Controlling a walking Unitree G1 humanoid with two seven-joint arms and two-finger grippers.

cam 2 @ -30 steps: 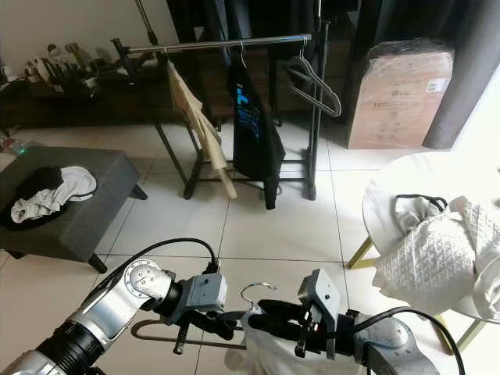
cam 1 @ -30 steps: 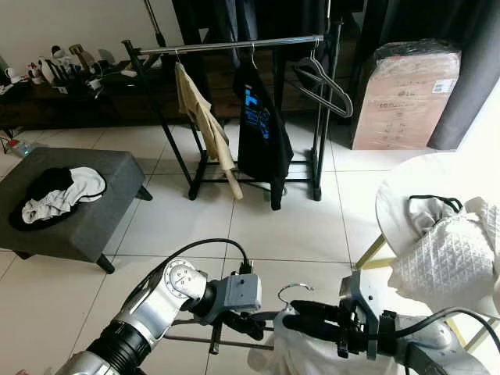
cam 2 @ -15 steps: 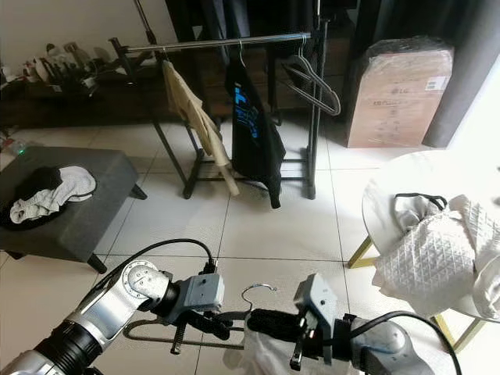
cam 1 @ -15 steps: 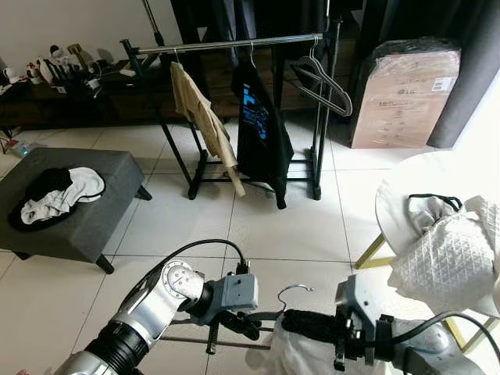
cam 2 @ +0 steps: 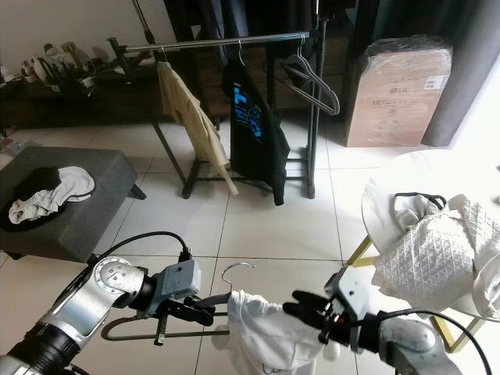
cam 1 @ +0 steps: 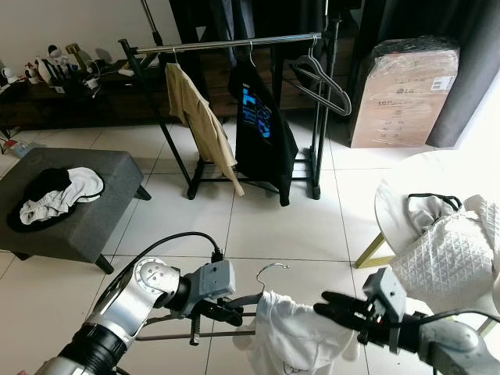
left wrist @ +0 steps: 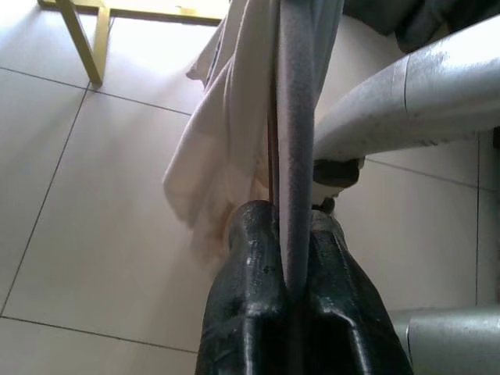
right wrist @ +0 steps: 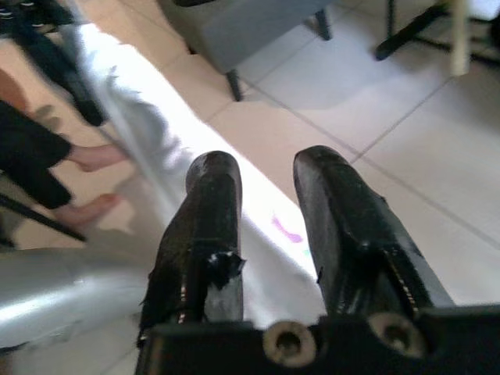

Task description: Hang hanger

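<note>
I see a grey metal hanger (cam 1: 251, 298) with a white T-shirt (cam 1: 295, 337) draped on it, held low in front of me above the pale tiled floor (cam 1: 258, 226). My left claw (cam 1: 232, 312) is clamped on the hanger's grey arm, its silver forearm bent in from the left. My right claw (cam 1: 332, 306) sits just beside the shirt's far shoulder, its two black fingers (right wrist: 211, 226) apart with white cloth showing between them.

Ahead, well apart, stands a black clothes rail with a silver bar (cam 1: 234, 44). A beige shirt (cam 1: 195, 117), a black T-shirt with blue print (cam 1: 264, 129) and an empty grey hanger (cam 1: 320, 76) hang from it.

To the left a grey upholstered stool (cam 1: 70, 211) carries crumpled black and white clothes (cam 1: 51, 195). To the right a round white bench (cam 1: 406, 191) holds a white quilted bundle (cam 1: 445, 254). A wrapped cardboard box (cam 1: 402, 94) stands behind.
</note>
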